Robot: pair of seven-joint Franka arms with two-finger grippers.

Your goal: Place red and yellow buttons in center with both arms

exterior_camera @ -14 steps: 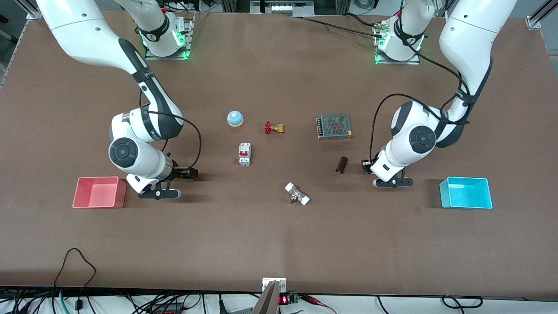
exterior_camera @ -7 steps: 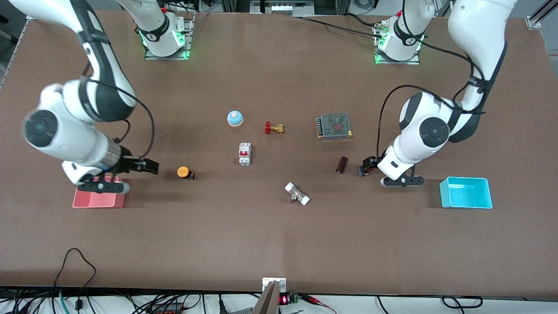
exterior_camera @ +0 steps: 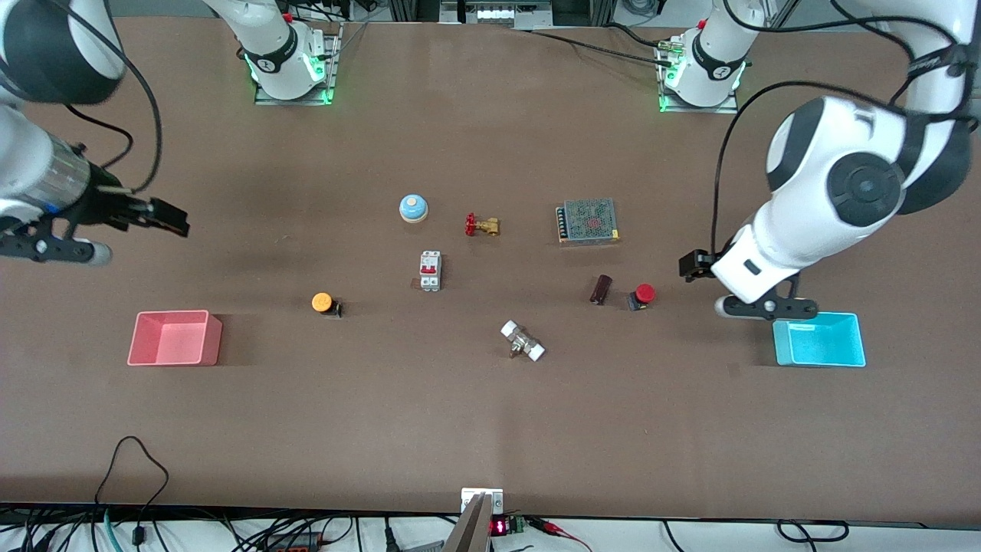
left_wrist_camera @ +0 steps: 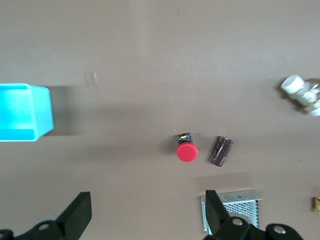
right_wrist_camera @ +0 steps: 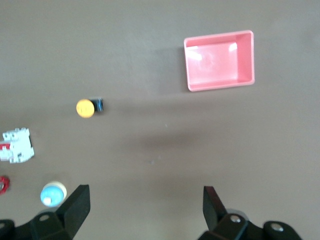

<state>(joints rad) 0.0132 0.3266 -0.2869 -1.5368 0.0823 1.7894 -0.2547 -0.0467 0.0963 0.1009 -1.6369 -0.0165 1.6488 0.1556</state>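
The red button (exterior_camera: pixel 642 294) stands on the brown tabletop beside a dark cylinder (exterior_camera: pixel 601 289); it also shows in the left wrist view (left_wrist_camera: pixel 187 151). The yellow button (exterior_camera: pixel 323 302) stands between the pink bin and the white breaker, and shows in the right wrist view (right_wrist_camera: pixel 86 108). My left gripper (exterior_camera: pixel 693 264) is open and empty, raised over bare table between the red button and the cyan bin; its jaws show wide apart in its wrist view (left_wrist_camera: pixel 147 200). My right gripper (exterior_camera: pixel 165 217) is open and empty, raised high over bare table at the right arm's end (right_wrist_camera: pixel 145 192).
A pink bin (exterior_camera: pixel 175 338) sits at the right arm's end, a cyan bin (exterior_camera: pixel 818 339) at the left arm's. In the middle lie a blue bell (exterior_camera: pixel 413 207), a brass valve (exterior_camera: pixel 481 225), a white breaker (exterior_camera: pixel 430 271), a mesh power supply (exterior_camera: pixel 588 221) and a white fitting (exterior_camera: pixel 523 340).
Both grippers have let go of the buttons, risen and drawn back toward their own ends of the table. The yellow button was uncovered first, then the red one.
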